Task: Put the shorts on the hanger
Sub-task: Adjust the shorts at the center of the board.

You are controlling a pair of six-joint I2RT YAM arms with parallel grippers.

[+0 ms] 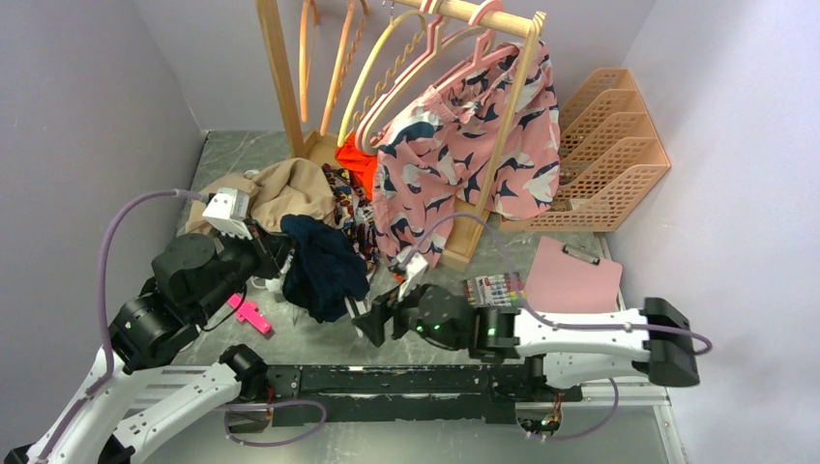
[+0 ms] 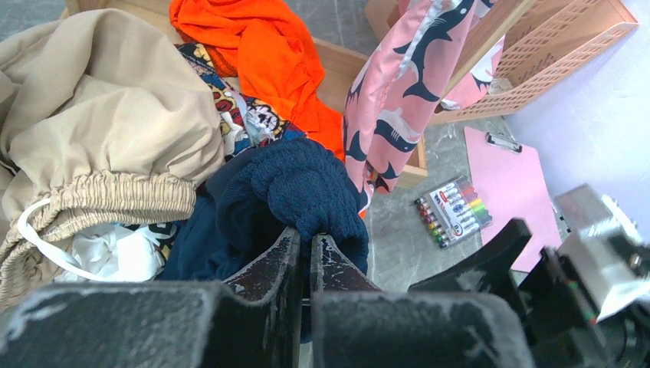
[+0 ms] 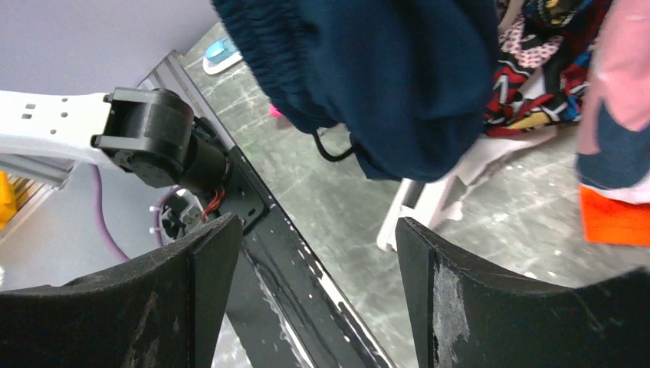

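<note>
The navy shorts [image 1: 324,266] hang bunched off the table, and my left gripper [image 1: 288,253] is shut on their ribbed waistband [image 2: 306,180]. In the left wrist view the fingers [image 2: 304,234] pinch the dark fabric. My right gripper [image 1: 372,324] sits just below and right of the shorts' lower edge, open with nothing between its fingers. In the right wrist view the shorts [image 3: 398,77] hang above and beyond its jaws [image 3: 316,222]. A white bar-shaped object lies on the table under the shorts, mostly hidden.
A wooden rack [image 1: 280,87] at the back holds pink printed shorts [image 1: 474,135] and several hangers. A tan garment [image 1: 290,188] and orange cloth [image 2: 268,54] lie behind the shorts. A marker pack [image 1: 493,288], pink clipboard [image 1: 571,275] and lattice tray [image 1: 609,155] are on the right.
</note>
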